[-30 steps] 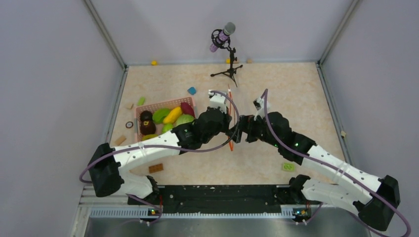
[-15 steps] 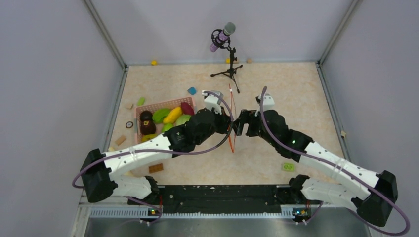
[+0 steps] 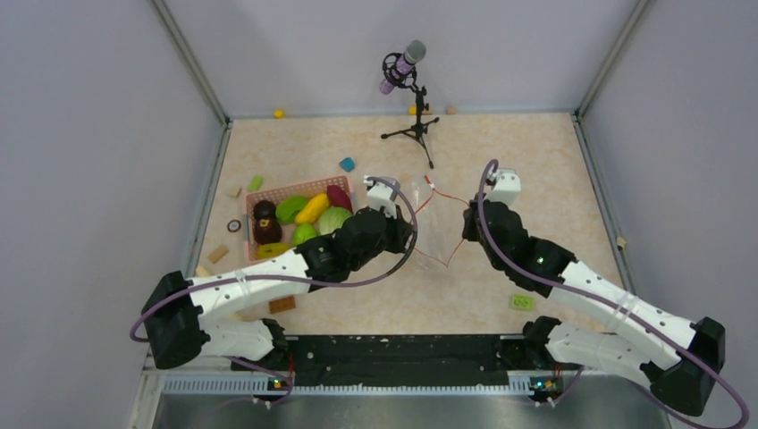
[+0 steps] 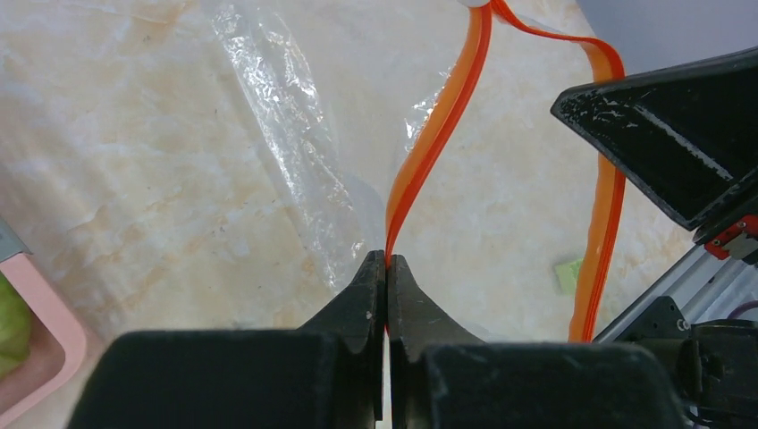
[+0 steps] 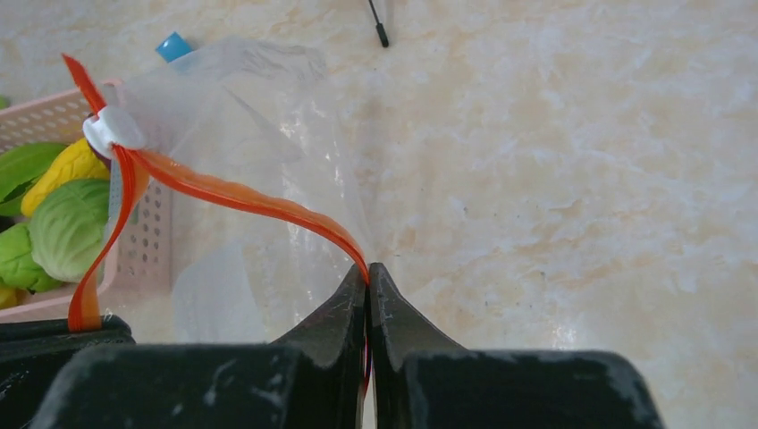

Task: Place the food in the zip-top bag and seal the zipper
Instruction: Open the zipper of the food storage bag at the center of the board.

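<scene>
Along the near edge of the beige, marbled worktop (image 3: 384, 308) runs a black rail (image 3: 402, 353) carrying both arm bases. Just past it lie a flat brown block (image 3: 282, 304) on the left and a bright green tile (image 3: 521, 302) on the right.

Farther in, mid-surface, the left gripper (image 4: 387, 259) has its jaws closed on one run of the orange-red zipper (image 4: 438, 134). The right gripper (image 5: 367, 268) has its jaws pinched on the other run. The clear zip-top bag (image 3: 433, 223) is spread between them with its mouth drawn apart and the white slider (image 5: 112, 131) at the far end.

Left of the bag, partly hidden by the left arm (image 3: 259, 277), a pink basket (image 3: 299, 188) holds the food (image 3: 312, 208): dark brown, yellow, maroon and green pieces. A blue block (image 3: 347, 164), a small green block (image 3: 256, 182) and a tan block (image 3: 234, 191) lie around it.

Beyond stands a microphone (image 3: 407, 63) on a tripod. A few tiny pieces sit at the foot of the grey back wall (image 3: 501, 45).
</scene>
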You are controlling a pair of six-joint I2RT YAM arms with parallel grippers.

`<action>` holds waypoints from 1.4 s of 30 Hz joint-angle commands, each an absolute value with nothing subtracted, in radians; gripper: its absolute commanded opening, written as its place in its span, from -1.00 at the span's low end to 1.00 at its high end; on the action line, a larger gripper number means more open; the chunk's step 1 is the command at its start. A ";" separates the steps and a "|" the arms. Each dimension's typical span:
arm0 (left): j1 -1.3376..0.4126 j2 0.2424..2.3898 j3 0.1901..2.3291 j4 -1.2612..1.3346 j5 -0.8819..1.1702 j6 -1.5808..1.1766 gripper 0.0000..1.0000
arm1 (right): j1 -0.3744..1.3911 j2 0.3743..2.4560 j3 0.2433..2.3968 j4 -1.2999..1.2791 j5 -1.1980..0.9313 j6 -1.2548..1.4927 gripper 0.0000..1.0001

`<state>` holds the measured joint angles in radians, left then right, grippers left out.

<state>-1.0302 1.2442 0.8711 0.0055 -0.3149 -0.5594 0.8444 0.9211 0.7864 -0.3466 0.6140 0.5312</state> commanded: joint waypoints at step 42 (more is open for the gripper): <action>-0.900 1.104 0.827 -0.147 -0.460 -0.606 0.81 | 0.857 1.018 0.734 -0.311 0.458 0.564 -1.00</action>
